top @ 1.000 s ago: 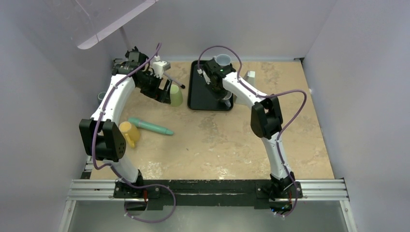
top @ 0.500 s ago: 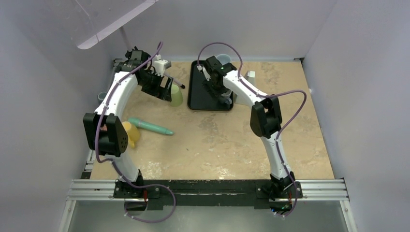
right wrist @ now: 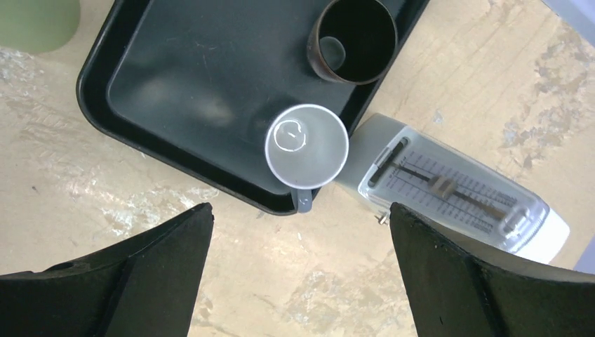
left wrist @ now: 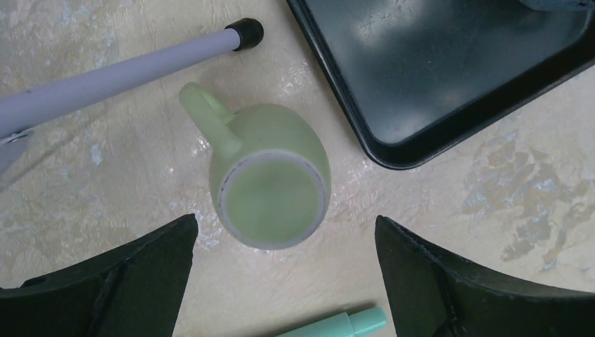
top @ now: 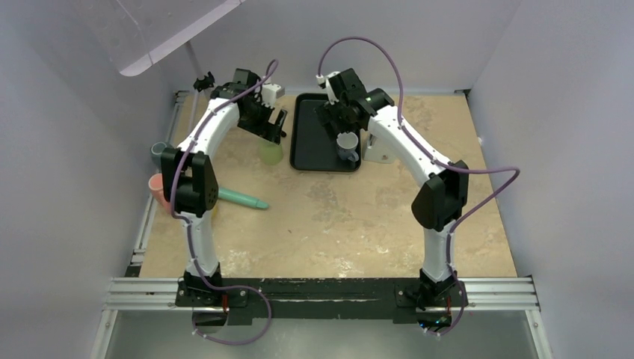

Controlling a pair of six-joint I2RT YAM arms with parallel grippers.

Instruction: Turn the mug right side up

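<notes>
Left wrist: green mug (left wrist: 270, 186) base-up on desk (left wrist: 105, 161), under spread left pincer (left wrist: 284, 232). Over tray (right wrist: 175, 84), right pincer (right wrist: 300, 210) spread too.

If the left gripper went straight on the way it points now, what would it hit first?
Most likely the upturned base of the green mug, centred below the open left gripper; the gap is unclear.

Black tray (right wrist: 175, 91) on a mottled tan table (right wrist: 105, 232). A dark brown cup (right wrist: 354, 38) and a grey mug (right wrist: 306, 147) stand on it, mouths up. The mug sits at the tray's corner, handle over the rim. A white metronome (right wrist: 456, 189) lies just beside the tray, toward the table edge at upper right. The right gripper (right wrist: 300, 210) is spread wide, holding nothing.
</notes>
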